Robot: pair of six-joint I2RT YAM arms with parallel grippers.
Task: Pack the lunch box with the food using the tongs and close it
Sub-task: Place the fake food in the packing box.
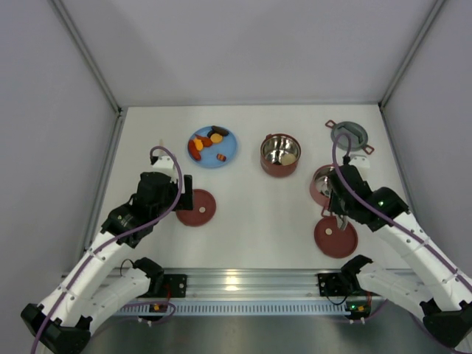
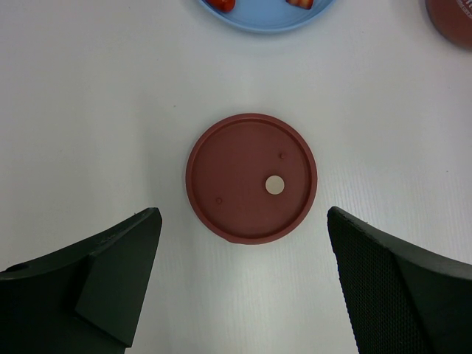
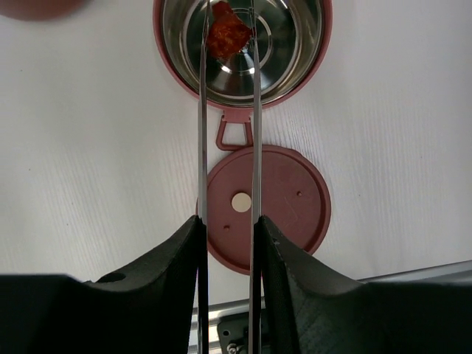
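My right gripper is shut on the silver tongs, whose two arms run forward between its fingers. The tongs are open, with an orange-red piece of food between their arms over the steel inside of a dark-red lunch box bowl. From above, this bowl is partly hidden by the right gripper. A second bowl stands at the table's middle. More food lies on the light-blue plate. My left gripper is open, hovering just short of a flat dark-red lid.
Another dark-red lid lies under the tongs, near the right gripper and the table's front rail. The grey two-eared cover sits at the back right. The plate's edge and a bowl's rim show beyond the left lid.
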